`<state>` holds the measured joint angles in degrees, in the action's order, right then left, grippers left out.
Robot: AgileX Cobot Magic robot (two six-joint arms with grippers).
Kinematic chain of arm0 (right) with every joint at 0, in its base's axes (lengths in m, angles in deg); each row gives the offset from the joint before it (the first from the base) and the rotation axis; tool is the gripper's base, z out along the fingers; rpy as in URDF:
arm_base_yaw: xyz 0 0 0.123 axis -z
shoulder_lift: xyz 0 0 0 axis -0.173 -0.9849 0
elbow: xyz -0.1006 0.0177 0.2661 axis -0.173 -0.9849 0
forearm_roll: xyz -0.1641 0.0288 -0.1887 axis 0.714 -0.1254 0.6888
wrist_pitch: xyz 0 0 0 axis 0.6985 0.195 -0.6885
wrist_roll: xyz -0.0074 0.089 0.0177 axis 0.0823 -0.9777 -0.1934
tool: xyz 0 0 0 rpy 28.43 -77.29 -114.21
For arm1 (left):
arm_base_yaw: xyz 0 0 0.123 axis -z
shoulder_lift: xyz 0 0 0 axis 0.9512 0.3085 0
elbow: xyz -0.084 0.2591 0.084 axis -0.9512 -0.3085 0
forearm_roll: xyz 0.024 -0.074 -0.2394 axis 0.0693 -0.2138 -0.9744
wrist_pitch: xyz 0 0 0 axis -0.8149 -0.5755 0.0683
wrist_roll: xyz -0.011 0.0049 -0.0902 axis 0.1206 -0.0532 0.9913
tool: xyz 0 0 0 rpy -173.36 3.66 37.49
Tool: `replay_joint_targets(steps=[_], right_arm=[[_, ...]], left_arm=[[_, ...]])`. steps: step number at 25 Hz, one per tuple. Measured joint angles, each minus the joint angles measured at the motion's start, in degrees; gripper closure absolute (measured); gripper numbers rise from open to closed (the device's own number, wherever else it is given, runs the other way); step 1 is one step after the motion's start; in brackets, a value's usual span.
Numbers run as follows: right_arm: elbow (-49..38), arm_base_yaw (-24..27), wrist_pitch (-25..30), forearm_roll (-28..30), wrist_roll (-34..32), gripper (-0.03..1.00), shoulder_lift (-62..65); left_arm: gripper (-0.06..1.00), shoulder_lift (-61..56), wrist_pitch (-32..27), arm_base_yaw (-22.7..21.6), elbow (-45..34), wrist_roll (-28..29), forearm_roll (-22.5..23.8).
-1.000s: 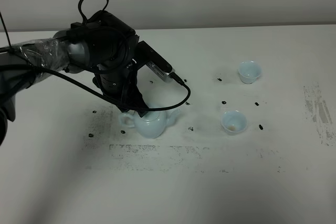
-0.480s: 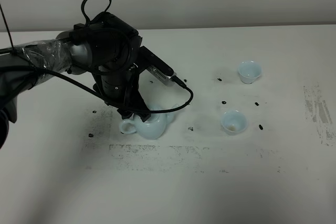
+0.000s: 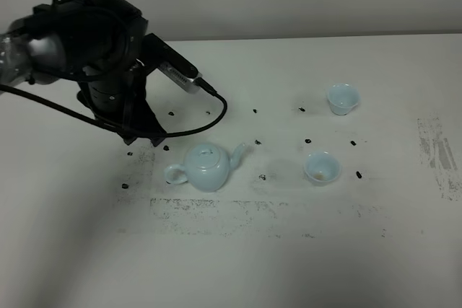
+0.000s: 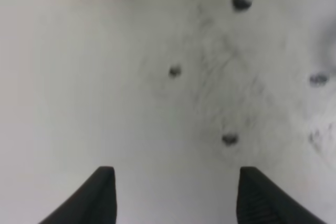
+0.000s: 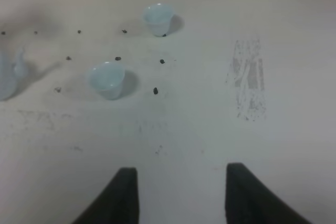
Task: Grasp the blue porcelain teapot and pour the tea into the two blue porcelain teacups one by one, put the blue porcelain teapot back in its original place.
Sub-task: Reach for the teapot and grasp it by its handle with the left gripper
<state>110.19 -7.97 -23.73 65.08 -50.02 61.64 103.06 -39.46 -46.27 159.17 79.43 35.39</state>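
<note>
The blue porcelain teapot (image 3: 208,167) stands upright on the white table (image 3: 238,265), lid on, spout pointing right toward the cups; nothing touches it. Its spout also shows in the right wrist view as the teapot (image 5: 9,77). One of the two blue porcelain teacups (image 3: 343,97) sits at the back right, and the nearer teacup (image 3: 321,168) is right of the spout. The right wrist view shows both teacups (image 5: 158,19) (image 5: 106,80). My left gripper (image 4: 176,195) is open and empty over bare table, up and left of the pot; its fingers show from above. My right gripper (image 5: 181,192) is open and empty.
Small black marks (image 3: 263,177) dot the table around the pot and cups. Scuffed grey patches lie in front of the teapot (image 3: 231,208) and near the right edge (image 3: 439,155). A black cable (image 3: 209,117) loops from the left arm just behind the pot.
My left gripper has come off the teapot and the arm has drawn back up and to the left. The teapot stays standing where it was; the cups have not moved.
</note>
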Motion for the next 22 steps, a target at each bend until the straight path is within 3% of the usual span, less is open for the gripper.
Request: replay_joint_targets(steps=[4, 9, 14, 22], right_arm=[[0.0, 0.0, 0.0, 0.0, 0.0, 0.56, 0.0], [0.0, 0.0, 0.0, 0.0, 0.0, 0.56, 0.0], [0.0, 0.0, 0.0, 0.0, 0.0, 0.56, 0.0], [0.0, 0.0, 0.0, 0.0, 0.0, 0.56, 0.0]], left_arm=[[0.42, -7.4, 8.9, -0.8, -10.0, -0.1, -0.9], [0.43, -7.2, 22.7, -0.8, -17.6, -3.8, -2.0], [0.43, -4.4, 25.5, -0.5, -18.1, -9.7, -2.1], [0.43, -3.7, 29.6, 0.6, -18.1, -14.2, -1.9]])
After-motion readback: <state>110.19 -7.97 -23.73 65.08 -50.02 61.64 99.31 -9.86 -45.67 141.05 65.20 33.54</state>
